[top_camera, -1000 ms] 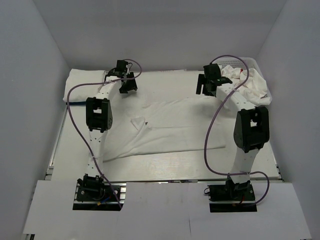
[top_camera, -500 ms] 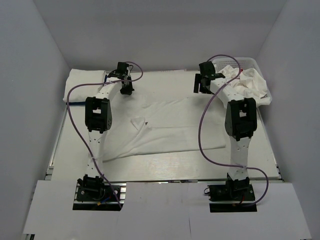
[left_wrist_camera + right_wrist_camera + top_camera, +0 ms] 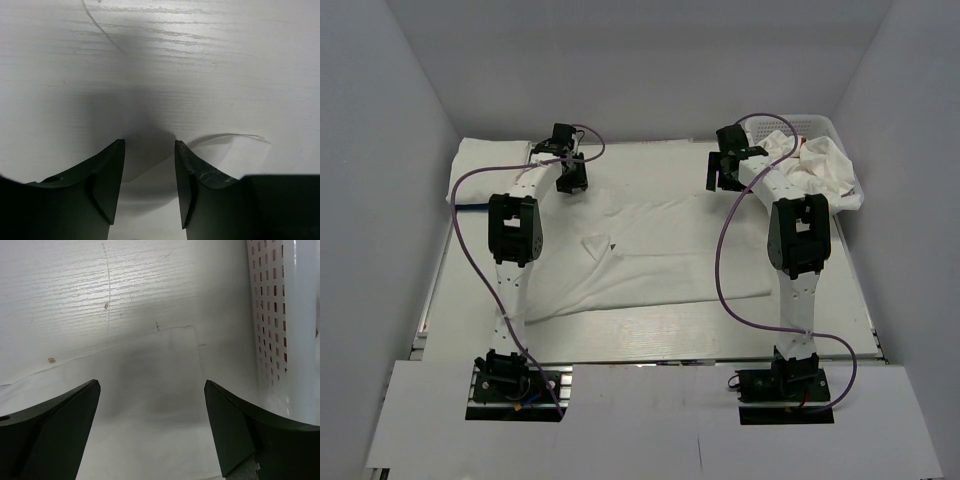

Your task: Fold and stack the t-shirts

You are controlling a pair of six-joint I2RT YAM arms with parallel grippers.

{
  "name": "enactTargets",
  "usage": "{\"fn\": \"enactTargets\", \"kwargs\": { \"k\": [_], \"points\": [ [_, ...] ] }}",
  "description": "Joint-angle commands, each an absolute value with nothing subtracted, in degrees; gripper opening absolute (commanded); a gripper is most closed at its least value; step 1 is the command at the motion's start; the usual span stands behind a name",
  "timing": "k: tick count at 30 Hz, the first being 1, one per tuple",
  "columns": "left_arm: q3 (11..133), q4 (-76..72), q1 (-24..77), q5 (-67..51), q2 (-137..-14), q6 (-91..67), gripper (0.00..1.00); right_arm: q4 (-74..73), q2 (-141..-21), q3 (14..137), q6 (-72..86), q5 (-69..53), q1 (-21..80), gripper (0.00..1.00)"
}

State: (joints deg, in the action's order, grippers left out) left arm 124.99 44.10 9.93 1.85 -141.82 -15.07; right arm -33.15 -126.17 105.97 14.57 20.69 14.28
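Note:
A plain white t-shirt [image 3: 660, 255] lies spread flat across the middle of the table. My left gripper [image 3: 570, 181] hangs at the shirt's far-left edge. In the left wrist view its jaws stand apart over a curled corner of the shirt [image 3: 225, 155], with nothing pinched between the fingers [image 3: 192, 175]. My right gripper [image 3: 722, 178] hovers wide open over the far-right corner of the shirt [image 3: 160, 405], just left of the basket. More t-shirts [image 3: 825, 170], white with a bit of red print, are heaped in the basket.
The white mesh basket [image 3: 817, 124] stands at the back right, its wall [image 3: 280, 315] close beside my right fingers. A folded white pile [image 3: 490, 158] lies at the back left with blue cloth [image 3: 470, 204] beneath it. White walls enclose the table [image 3: 650, 330].
My left gripper shut and then opened again at the shirt's far-left edge. My right arm moved lower and slightly left. The shirt has not shifted.

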Motion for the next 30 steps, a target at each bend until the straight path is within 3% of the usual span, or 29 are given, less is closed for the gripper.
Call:
{"fn": "enactTargets", "kwargs": {
  "k": [1, 5, 13, 15, 30],
  "points": [
    [126.9, 45.0, 10.0, -1.4, -136.1, -15.2, 0.55, -34.1, -125.5, 107.8, 14.7, 20.2, 14.3, 0.90],
    [126.3, 45.0, 10.0, -4.7, -134.2, -15.2, 0.61, -34.1, -125.2, 107.2, 14.6, 20.0, 14.3, 0.90],
    [120.9, 46.4, 10.5, -7.2, -131.8, -11.1, 0.61, -33.5, -124.1, 105.7, 14.2, 20.1, 14.4, 0.90],
    [119.4, 46.4, 10.5, -7.2, -131.8, -10.0, 0.54, -33.0, -124.0, 105.3, 14.2, 20.1, 14.3, 0.90],
    [122.4, 45.6, 11.1, 3.9, -136.9, -7.8, 0.53, -33.7, -124.5, 105.6, 13.8, 20.2, 14.2, 0.90]
  ]
}}
